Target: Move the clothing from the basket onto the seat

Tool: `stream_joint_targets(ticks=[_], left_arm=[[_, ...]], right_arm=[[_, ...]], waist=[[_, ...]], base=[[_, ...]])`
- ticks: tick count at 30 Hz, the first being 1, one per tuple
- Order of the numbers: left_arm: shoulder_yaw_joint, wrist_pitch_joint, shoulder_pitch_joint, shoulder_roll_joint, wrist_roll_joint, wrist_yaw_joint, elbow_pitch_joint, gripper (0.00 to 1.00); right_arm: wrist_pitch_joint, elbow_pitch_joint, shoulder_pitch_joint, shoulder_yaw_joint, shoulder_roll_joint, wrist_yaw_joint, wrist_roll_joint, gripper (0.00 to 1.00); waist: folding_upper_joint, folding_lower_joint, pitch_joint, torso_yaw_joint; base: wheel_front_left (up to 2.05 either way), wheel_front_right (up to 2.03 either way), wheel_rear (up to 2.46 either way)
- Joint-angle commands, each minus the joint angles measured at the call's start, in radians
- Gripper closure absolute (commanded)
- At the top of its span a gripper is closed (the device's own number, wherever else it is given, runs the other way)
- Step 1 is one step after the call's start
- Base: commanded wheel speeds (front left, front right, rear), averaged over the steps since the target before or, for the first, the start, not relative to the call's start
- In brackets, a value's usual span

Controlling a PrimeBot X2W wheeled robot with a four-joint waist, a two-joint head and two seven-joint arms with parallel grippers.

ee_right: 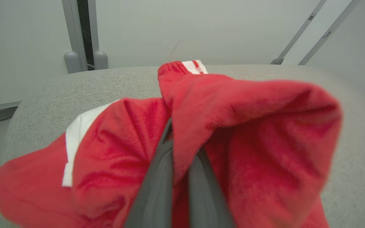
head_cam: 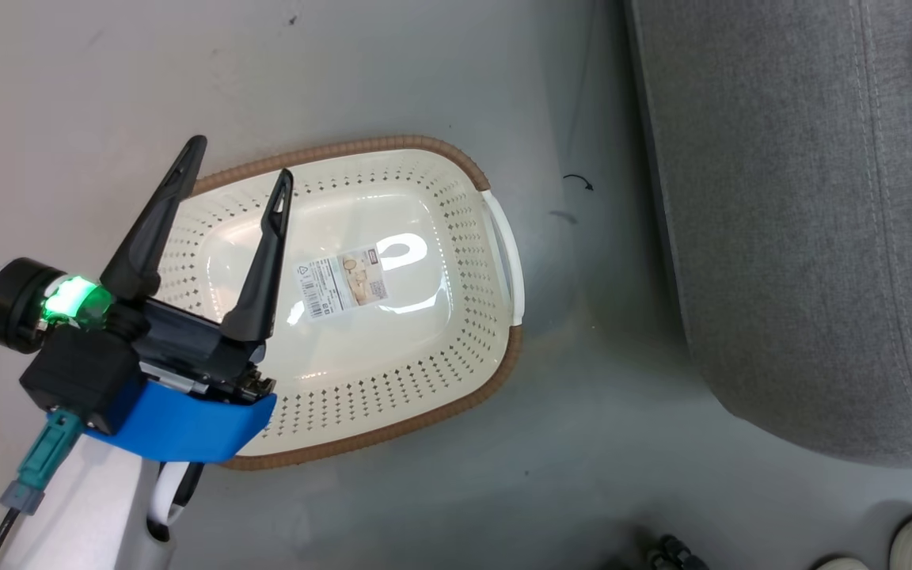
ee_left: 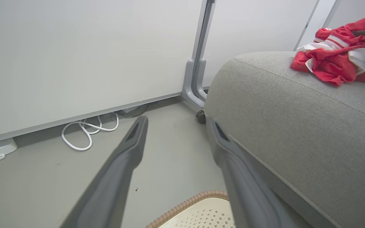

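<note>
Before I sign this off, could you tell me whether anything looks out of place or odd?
Nothing spilled or damaged. The basket is empty; the clothing lies crumpled on the seat, with the right gripper clamped on it.

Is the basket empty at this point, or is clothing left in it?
Empty. The basket floor shows bare apart from its paper label; the red clothing sits on the seat.

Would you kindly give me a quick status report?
Left gripper open over the basket. Right gripper shut on the clothing, resting on the seat. Basket holds just its label. No obstruction.
</note>
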Motion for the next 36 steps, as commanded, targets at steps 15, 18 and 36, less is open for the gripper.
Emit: stream_joint_targets(ticks=[15, 18, 36], left_arm=[[-0.009, -0.003, 0.036, -0.095, -0.025, -0.001, 0.074, 0.00], [-0.002, -0.003, 0.058, -0.122, -0.041, -0.001, 0.109, 0.00], [0.142, -0.003, 0.255, -0.232, -0.078, -0.001, 0.282, 0.00]], right_arm=[[-0.035, 0.010, 0.127, 0.037, 0.063, 0.000, -0.026, 0.00], [-0.026, -0.027, 0.194, 0.046, 0.082, 0.000, -0.016, 0.00], [-0.070, -0.327, 0.691, 0.228, 0.245, 0.000, 0.035, 0.00]], waist=[[0.0001, -0.0002, -0.234, 0.041], [0.0001, -0.0002, -0.302, 0.056], [0.0001, -0.0002, -0.636, 0.114]], base=[[0.00, 0.00, 0.00], [0.00, 0.00, 0.00], [0.00, 0.00, 0.00]])
